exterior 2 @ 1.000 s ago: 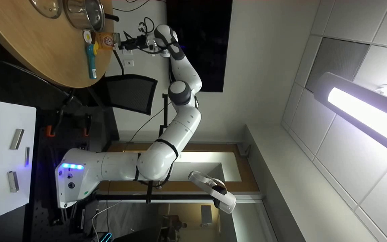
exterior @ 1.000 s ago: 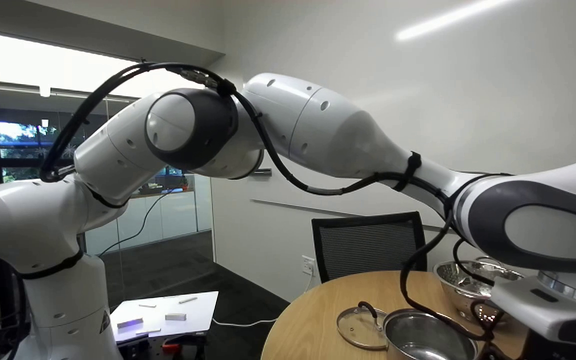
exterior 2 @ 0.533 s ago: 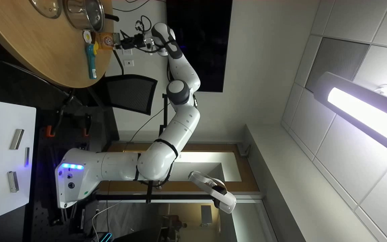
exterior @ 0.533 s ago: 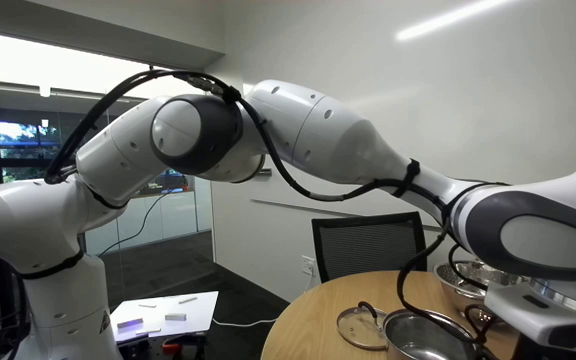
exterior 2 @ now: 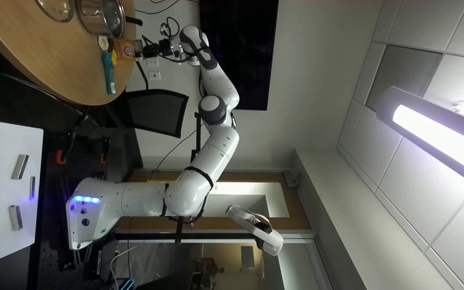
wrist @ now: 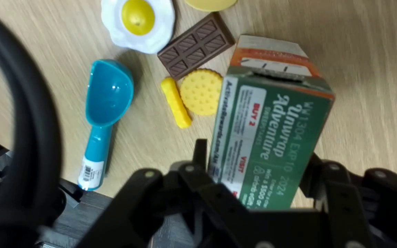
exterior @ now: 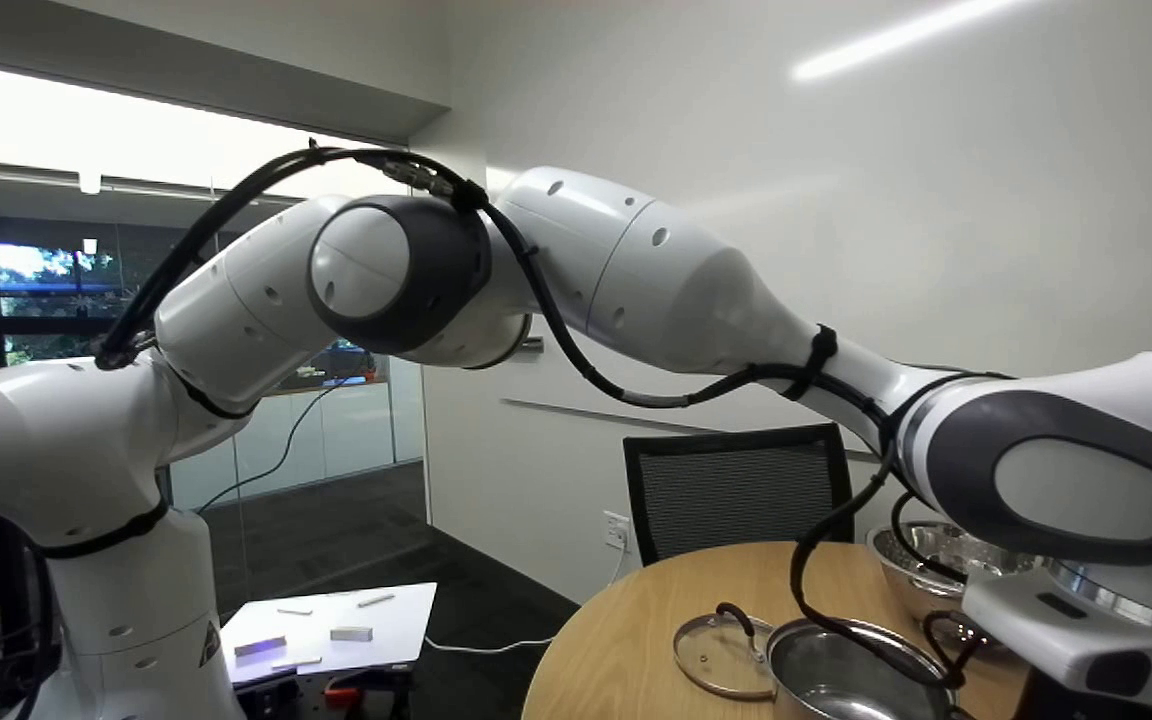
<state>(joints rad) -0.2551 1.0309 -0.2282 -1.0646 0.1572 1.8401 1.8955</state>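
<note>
Hand [wrist: 255, 152] sits lower than a second ago, astride one green box [wrist: 274, 127].
Fingers [wrist: 200, 151] flank its sides; I cannot tell whether they grip. Its lower part is orange; near it on the table [wrist: 146, 148], one biscuit [wrist: 201, 92], one yellow stick [wrist: 176, 103], one chocolate bar [wrist: 195, 45], one fried egg [wrist: 138, 24]; farther off, one blue scoop [wrist: 101, 130], one pot [exterior 2: 95, 20], one lid [exterior: 711, 665].

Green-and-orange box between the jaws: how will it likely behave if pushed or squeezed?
The box is likely thin cardboard, given its printed panels and folded edges, so a hard squeeze might dent it. Flat faces suggest sliding rather than rolling. In an exterior view it appears to stand upright on the table, so a high push could tip it.
</note>
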